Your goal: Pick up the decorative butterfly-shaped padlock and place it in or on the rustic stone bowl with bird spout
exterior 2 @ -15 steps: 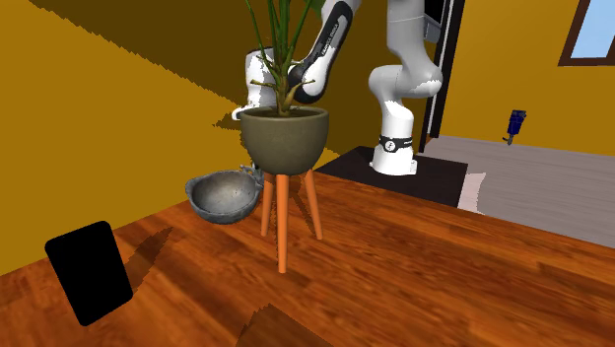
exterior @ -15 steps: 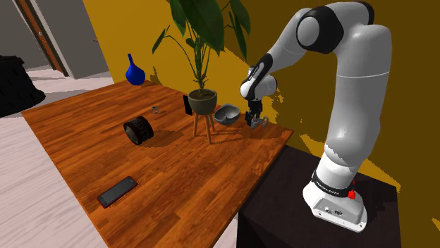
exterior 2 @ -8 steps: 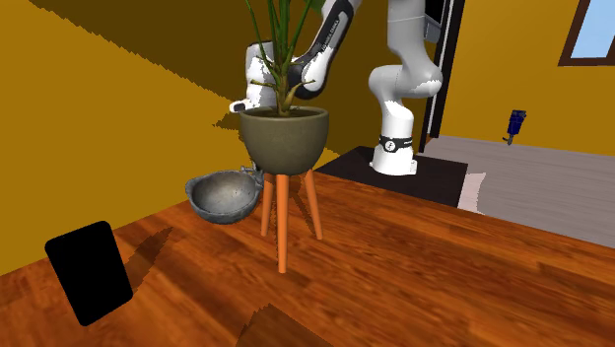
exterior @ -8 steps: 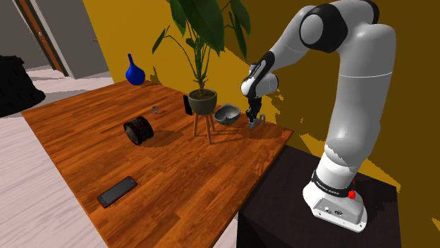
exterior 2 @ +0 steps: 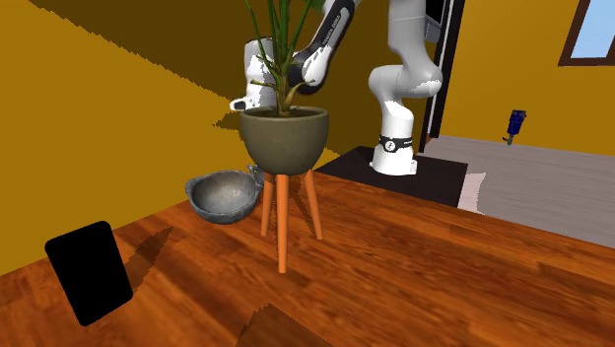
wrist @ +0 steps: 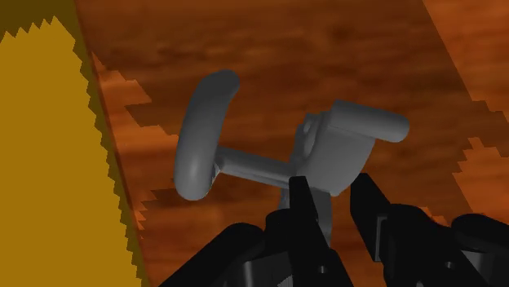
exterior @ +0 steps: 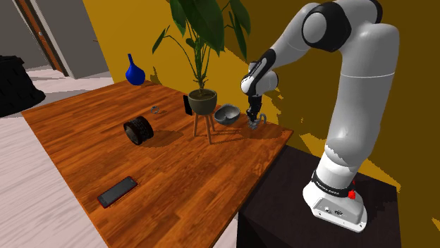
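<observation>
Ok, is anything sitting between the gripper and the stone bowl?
No. In the shoulder view, a bare strip of table separates the grey bowl from the gripper, which is open at the padlock.

A brown wooden tabletop (exterior 2: 424, 266) takes up the lower part of the picture. In the middle stands a dark round plant pot (exterior 2: 285, 138) on three thin orange legs (exterior 2: 282, 222). Green stalks (exterior 2: 279, 39) go up out of it. A grey bowl (exterior 2: 223, 195) sits on the tabletop just beside the legs, on the picture's left. A flat black thing (exterior 2: 89, 272) is near the left edge, well apart from the bowl. Behind the pot, the white arm (exterior 2: 399, 74) bends down behind the stalks. It stands on a dark box (exterior 2: 419, 173). The wall (exterior 2: 128, 89) is yellow-brown. Far off on the right is a small blue thing (exterior 2: 513, 122).
</observation>
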